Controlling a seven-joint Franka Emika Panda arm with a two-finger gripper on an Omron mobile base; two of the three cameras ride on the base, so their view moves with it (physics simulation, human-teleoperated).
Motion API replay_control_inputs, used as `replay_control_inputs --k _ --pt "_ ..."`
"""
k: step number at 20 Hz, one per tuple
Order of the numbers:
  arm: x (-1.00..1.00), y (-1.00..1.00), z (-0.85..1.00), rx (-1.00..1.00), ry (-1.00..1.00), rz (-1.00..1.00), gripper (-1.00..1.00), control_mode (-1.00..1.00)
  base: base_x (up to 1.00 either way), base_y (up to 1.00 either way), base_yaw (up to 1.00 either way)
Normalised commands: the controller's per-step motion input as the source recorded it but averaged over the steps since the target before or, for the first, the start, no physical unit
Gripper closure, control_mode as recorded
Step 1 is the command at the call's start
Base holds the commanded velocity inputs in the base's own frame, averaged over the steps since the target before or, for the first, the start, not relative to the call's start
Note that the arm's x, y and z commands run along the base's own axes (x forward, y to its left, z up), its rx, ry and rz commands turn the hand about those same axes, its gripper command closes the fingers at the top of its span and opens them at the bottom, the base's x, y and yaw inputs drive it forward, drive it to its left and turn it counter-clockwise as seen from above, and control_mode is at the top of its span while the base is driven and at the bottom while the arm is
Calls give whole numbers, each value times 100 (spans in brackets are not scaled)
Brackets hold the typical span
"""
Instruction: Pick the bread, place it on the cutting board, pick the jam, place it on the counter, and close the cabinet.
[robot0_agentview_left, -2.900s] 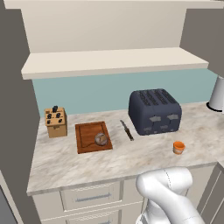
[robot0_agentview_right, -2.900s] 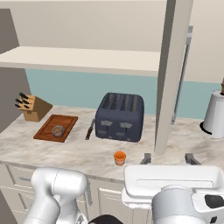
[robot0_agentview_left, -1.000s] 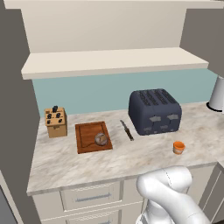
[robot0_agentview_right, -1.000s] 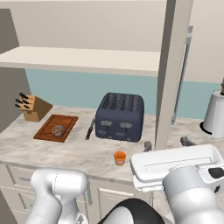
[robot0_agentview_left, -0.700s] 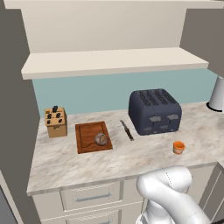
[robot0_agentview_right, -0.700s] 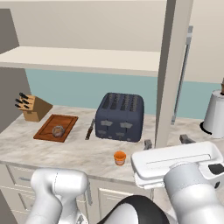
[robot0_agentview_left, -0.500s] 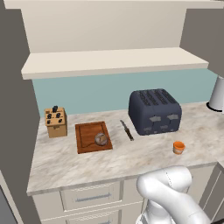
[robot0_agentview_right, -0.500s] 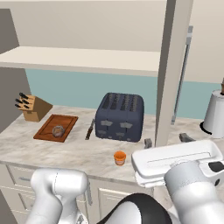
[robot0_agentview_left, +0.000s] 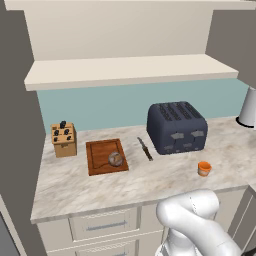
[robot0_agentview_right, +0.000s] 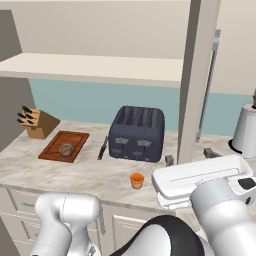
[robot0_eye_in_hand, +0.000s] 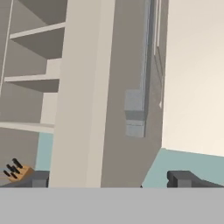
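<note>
Item 1 — small round dark brown loaf of bread (robot0_agentview_left: 115, 159): I find it resting on the flat reddish-brown wooden cutting board (robot0_agentview_left: 102, 165), toward the board's right side. I judge that step finished.

Item 2 — small orange jar of jam (robot0_agentview_left: 204, 168): it stands upright on the beige marbled stone counter (robot0_agentview_left: 75, 187), in front of the dark blue four-slot toaster (robot0_agentview_left: 176, 127) and apart from it, near the counter's front edge. I take that step as done too.

Item 3 — cream wall cabinet door (robot0_agentview_right: 199, 80) with long silver bar handle (robot0_agentview_right: 209, 82): it stands swung out, edge toward me, so this is the step left to do. In the hand view the door's edge (robot0_eye_in_hand: 83, 92) runs up between my fingertips.

Item 4 — two-finger gripper (robot0_agentview_right: 190, 156): it is spread wide and holds nothing, placed low by the door's bottom edge, I judge so as to push the panel shut.

Item 5 — clearances: a black-handled knife (robot0_agentview_left: 145, 149) lies between board and toaster; the light wooden knife block (robot0_agentview_left: 63, 139) sits left of the board. Both are well apart from the door's swing. A white paper towel roll stands on the counter to the right of the door. The shelf (robot0_agentview_left: 130, 71) behind is bare, so I expect nothing to block closing.
</note>
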Motion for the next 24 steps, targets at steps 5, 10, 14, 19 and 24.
replay_control_inputs --k 5,10,14,19,24 --pt "6 0 0 0 0 5 -100 -100 0 0 0" --pt "9 0 0 0 0 5 -100 -100 0 0 0" --pt "0 0 0 0 0 3 -100 -100 0 0 0" --pt "0 5 0 0 0 1 -100 -100 0 0 0" --pt "0 10 0 0 0 0 -100 -100 0 0 0"
